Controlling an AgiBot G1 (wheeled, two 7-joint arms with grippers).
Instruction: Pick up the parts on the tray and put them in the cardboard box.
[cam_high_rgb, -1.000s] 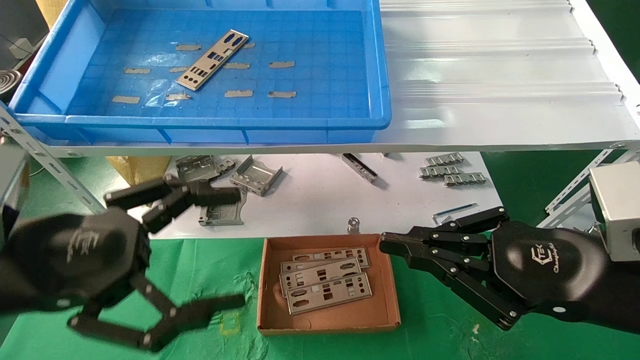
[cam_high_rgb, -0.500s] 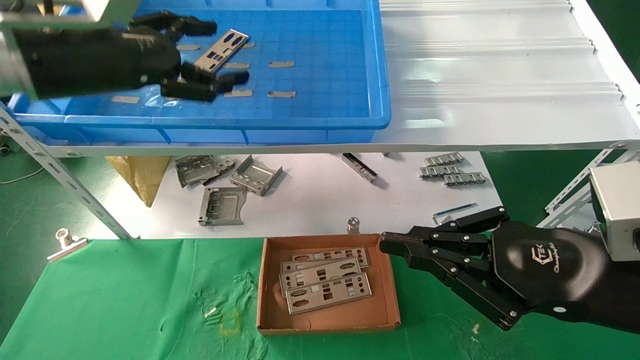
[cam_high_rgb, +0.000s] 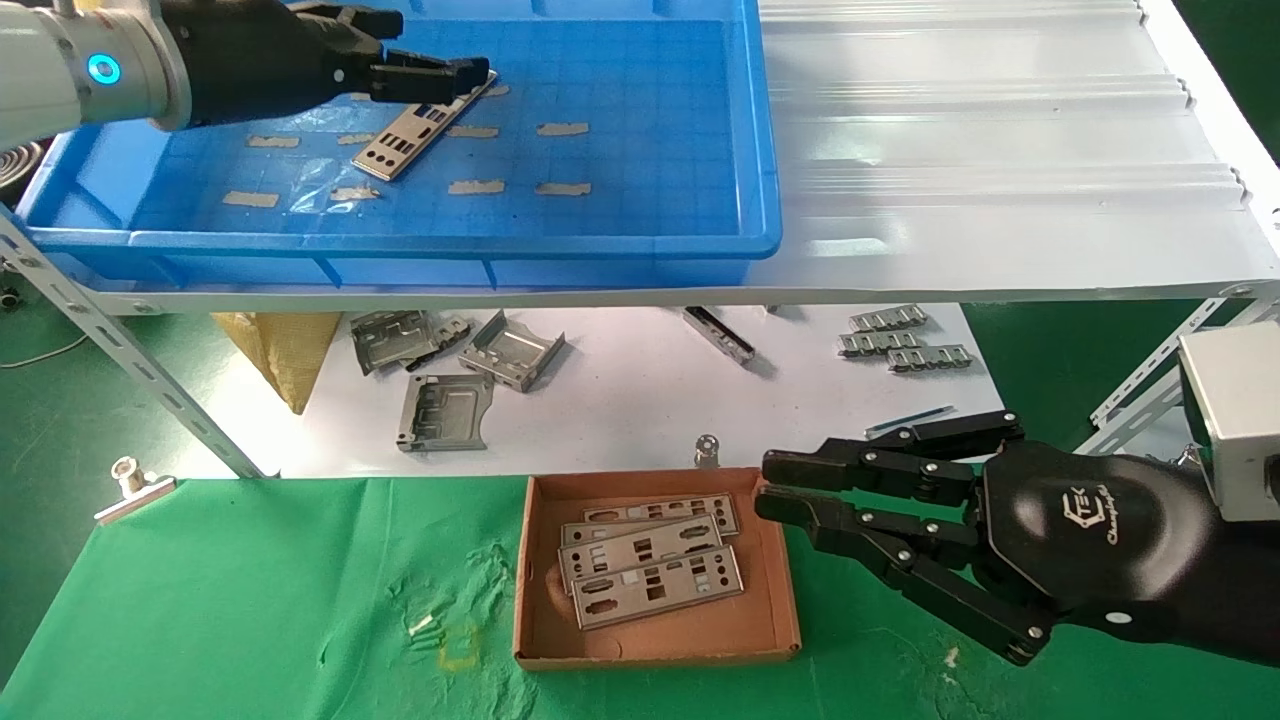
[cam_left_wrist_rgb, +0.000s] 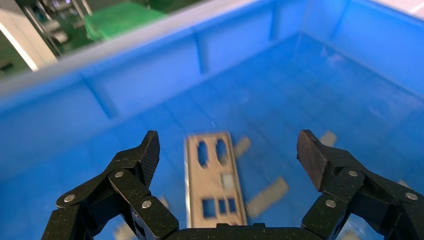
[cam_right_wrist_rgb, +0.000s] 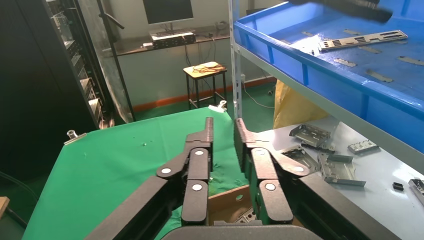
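Observation:
One silver-grey plate (cam_high_rgb: 400, 140) lies slanted on the floor of the blue tray (cam_high_rgb: 400, 243). My left gripper (cam_high_rgb: 437, 45) is open and empty, hovering over the plate's far end. In the left wrist view the plate (cam_left_wrist_rgb: 215, 180) lies between and below the spread fingers of that gripper (cam_left_wrist_rgb: 227, 150). My right gripper (cam_high_rgb: 765, 485) hangs beside the right wall of the cardboard box (cam_high_rgb: 530, 600), its fingers a narrow gap apart and empty. Four plates (cam_high_rgb: 655, 580) lie stacked in the box. The right wrist view shows its own gripper (cam_right_wrist_rgb: 223, 122) and the tray's plate (cam_right_wrist_rgb: 362, 40).
Bent grey brackets (cam_high_rgb: 510, 350) and ridged strips (cam_high_rgb: 905, 340) lie on the white sheet under the shelf. A white corrugated sheet (cam_high_rgb: 1000, 150) lies right of the tray. A slanted shelf brace (cam_high_rgb: 130, 350) and a metal clip (cam_high_rgb: 130, 485) are at the left.
My left arm moved almost level from the front left to over the tray and now hovers above the plate. My right gripper's fingers have parted slightly.

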